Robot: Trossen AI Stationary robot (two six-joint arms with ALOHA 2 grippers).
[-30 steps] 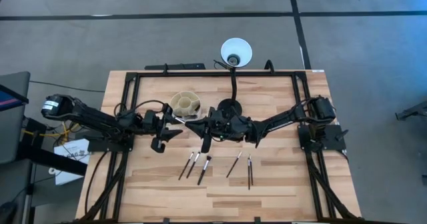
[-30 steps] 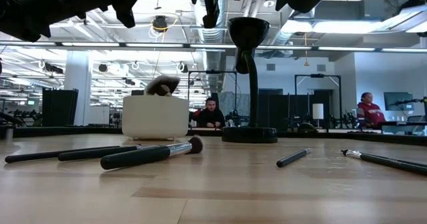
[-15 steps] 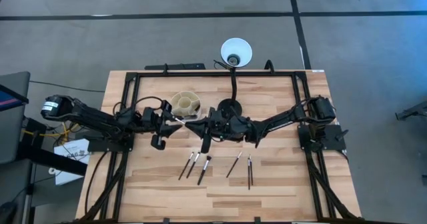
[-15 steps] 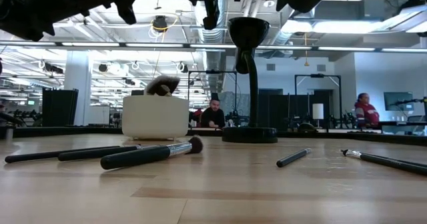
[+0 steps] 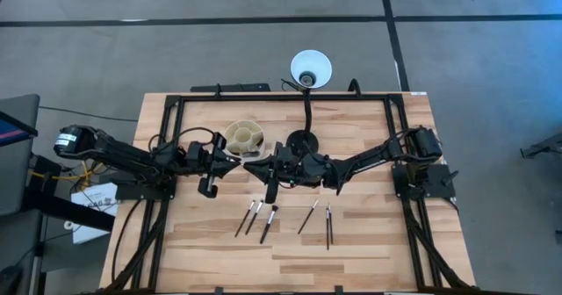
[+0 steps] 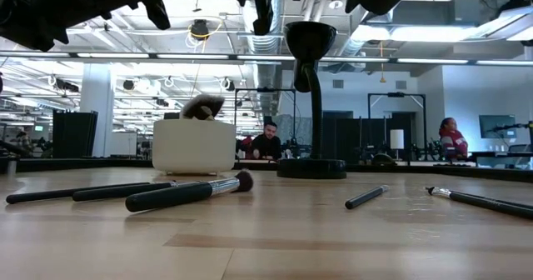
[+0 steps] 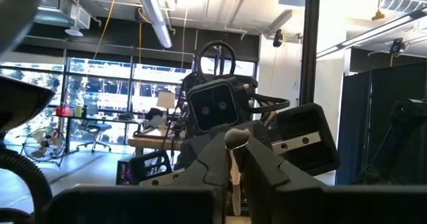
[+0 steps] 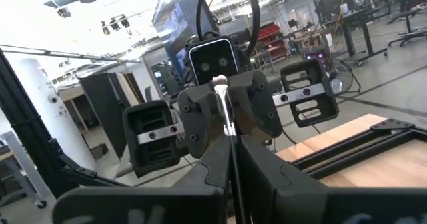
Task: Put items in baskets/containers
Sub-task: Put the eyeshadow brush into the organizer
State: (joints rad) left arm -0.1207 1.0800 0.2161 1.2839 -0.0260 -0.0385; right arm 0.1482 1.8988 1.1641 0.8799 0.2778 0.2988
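Where the two arms meet above the middle of the table (image 5: 369, 251), a thin makeup brush (image 8: 227, 127) is pinched by both the right gripper (image 5: 252, 162) and the left gripper (image 5: 232, 160), each pressed onto it. Just beyond them sits the cream cup (image 5: 244, 137), a bristle tip showing over its rim. Five more brushes (image 5: 267, 218) lie on the wood nearer the front edge, beside the black lamp (image 5: 303, 140).

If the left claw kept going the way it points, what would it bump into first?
Probably the right claw: the left claw points straight at it, tips nearly meeting above the table, and a brush spans the gap between them.
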